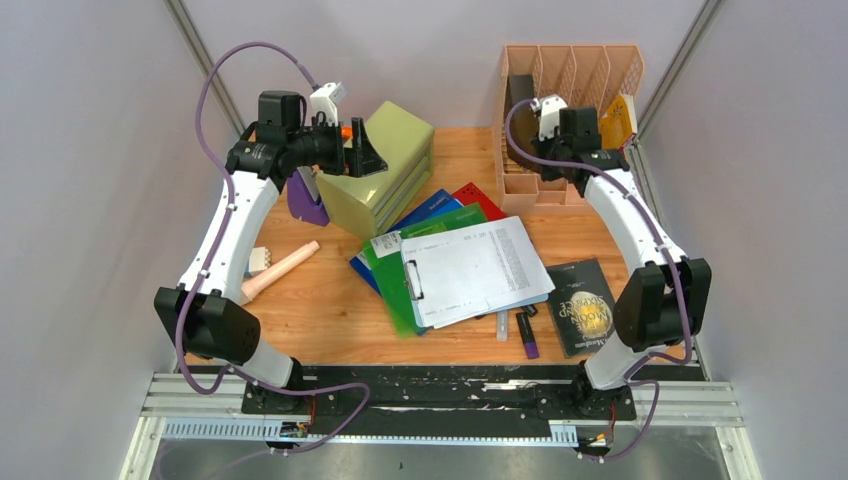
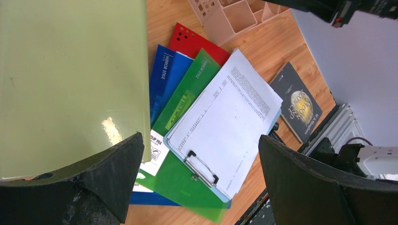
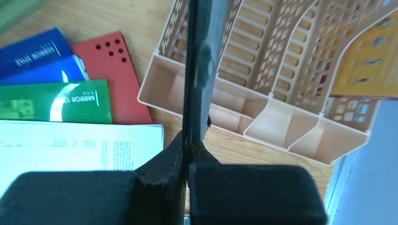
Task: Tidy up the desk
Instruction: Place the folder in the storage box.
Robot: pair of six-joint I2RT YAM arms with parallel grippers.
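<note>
The desk is a wood-grain tabletop strewn with stationery. My right gripper is over the left end of the peach file rack and is shut on a thin black folder, seen edge-on between the fingertips. The folder stands upright in the rack's leftmost slot. My left gripper hangs wide open over the olive-green drawer chest, with nothing between its fingers; one finger overlaps the chest's top.
A clipboard with papers lies on green, blue and red folders at centre. A black book, a purple marker and a pink cylinder lie around them. A yellow book stands in the rack.
</note>
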